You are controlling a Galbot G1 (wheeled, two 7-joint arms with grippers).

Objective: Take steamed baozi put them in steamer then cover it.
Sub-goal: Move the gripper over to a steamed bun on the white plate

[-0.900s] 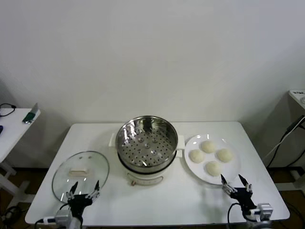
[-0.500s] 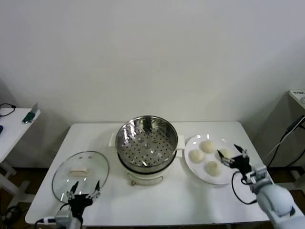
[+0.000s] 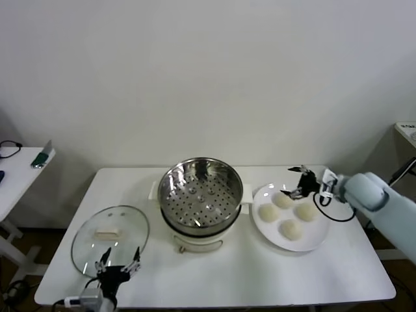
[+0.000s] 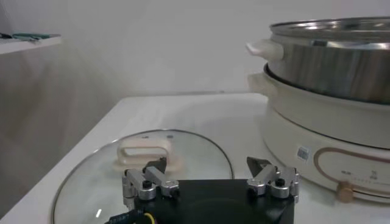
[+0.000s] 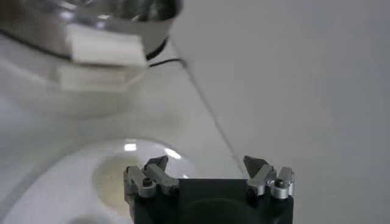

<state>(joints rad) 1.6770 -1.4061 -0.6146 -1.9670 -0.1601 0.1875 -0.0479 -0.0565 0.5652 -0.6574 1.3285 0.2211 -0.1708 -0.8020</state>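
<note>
The steamer (image 3: 200, 195), a shiny steel pot with a perforated tray on a white base, stands open at the table's middle. Four pale baozi (image 3: 290, 228) lie on a white plate (image 3: 312, 238) to its right. The glass cover (image 3: 110, 237) with its cream bar handle lies flat to the left. My right gripper (image 3: 300, 182) is open and empty over the plate's far edge, beside the rear baozi (image 3: 284, 199). In the right wrist view my right gripper (image 5: 207, 164) hangs over the plate (image 5: 55, 189). My left gripper (image 3: 118, 268) is open and empty at the cover's near edge.
The left wrist view shows my left gripper (image 4: 210, 169) low over the cover (image 4: 183, 149), with the steamer's base (image 4: 329, 140) close beside it. A side table (image 3: 19, 162) stands at the far left. A cable runs along the right arm.
My right arm has swung from the table's front right corner up and back to the plate's far edge. The left gripper has barely shifted. The baozi, steamer and cover have not moved.
</note>
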